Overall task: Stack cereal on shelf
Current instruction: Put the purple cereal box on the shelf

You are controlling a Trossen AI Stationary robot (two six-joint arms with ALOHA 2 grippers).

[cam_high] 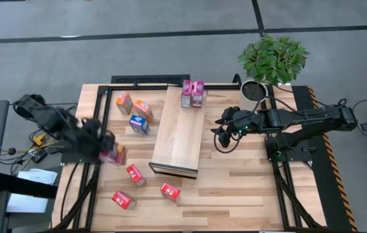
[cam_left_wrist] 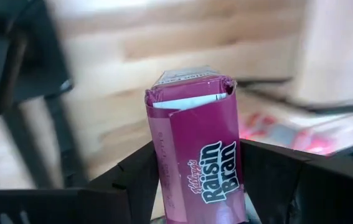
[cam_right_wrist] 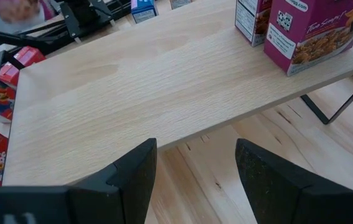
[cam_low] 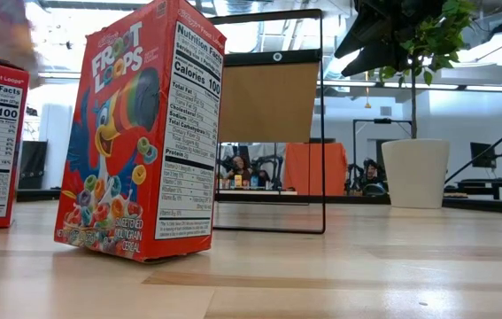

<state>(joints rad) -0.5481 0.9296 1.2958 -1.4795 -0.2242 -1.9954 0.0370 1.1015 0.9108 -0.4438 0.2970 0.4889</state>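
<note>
A magenta Raisin Bran box (cam_left_wrist: pixel 198 155) sits pinched upright between the fingers of the left tool (cam_high: pixel 109 153), well above the counter (cam_high: pixel 235 188) left of the shelf (cam_high: pixel 180 129); two more magenta boxes (cam_high: pixel 192 94) stand on the shelf's far end; the right tool (cam_right_wrist: pixel 195 180), spread wide and empty, hovers beside the shelf's right edge.

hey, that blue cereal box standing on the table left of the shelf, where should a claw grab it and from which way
Judging by its pose, come straight down from above. The blue box stands upright and turned at an angle on the table, so pinch its two long edges with the claw turned to match. The orange box sits close behind it, so keep off that end. The left claw already holds a purple box.
</note>
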